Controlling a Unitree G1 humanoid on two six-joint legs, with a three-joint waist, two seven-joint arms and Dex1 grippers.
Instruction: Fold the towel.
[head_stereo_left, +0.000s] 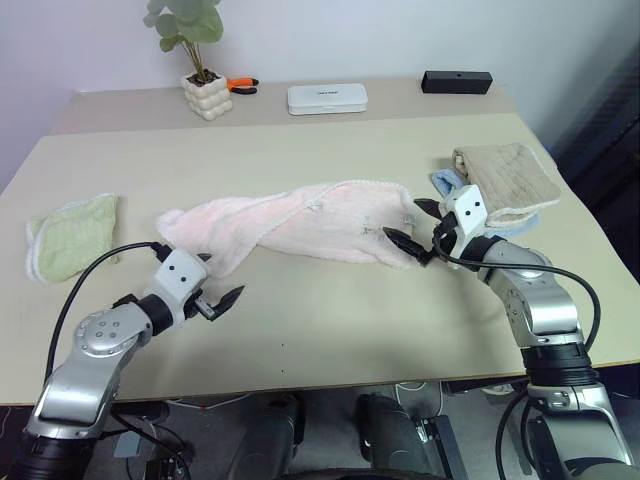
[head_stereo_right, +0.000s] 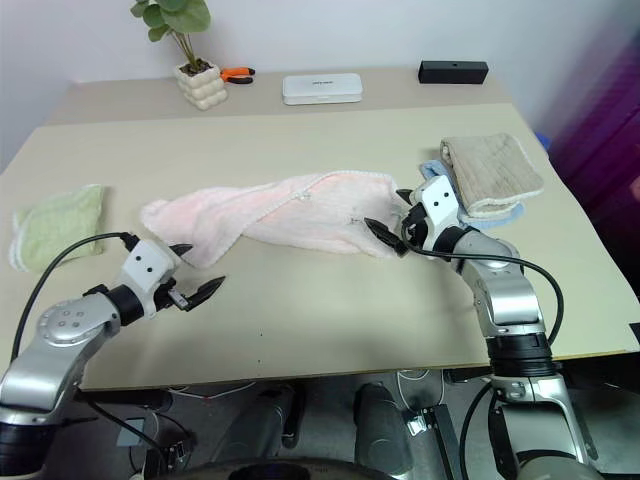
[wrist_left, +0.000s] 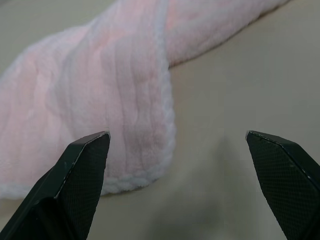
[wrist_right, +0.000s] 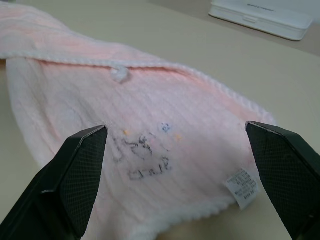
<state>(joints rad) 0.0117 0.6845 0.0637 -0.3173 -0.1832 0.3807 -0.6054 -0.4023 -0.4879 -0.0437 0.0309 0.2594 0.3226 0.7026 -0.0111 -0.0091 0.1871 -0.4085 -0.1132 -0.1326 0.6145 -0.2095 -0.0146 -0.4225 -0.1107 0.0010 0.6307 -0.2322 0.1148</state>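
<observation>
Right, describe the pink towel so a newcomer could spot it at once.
On the beige table, look to the middle, between the green cloth on one side and the tan cloth on the other. The pink towel lies there bunched and twisted, the largest and fluffiest cloth, with faint grey marks.

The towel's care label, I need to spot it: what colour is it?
White with small grey print, at the pink towel edge; the care label shows best in the right wrist view.
</observation>
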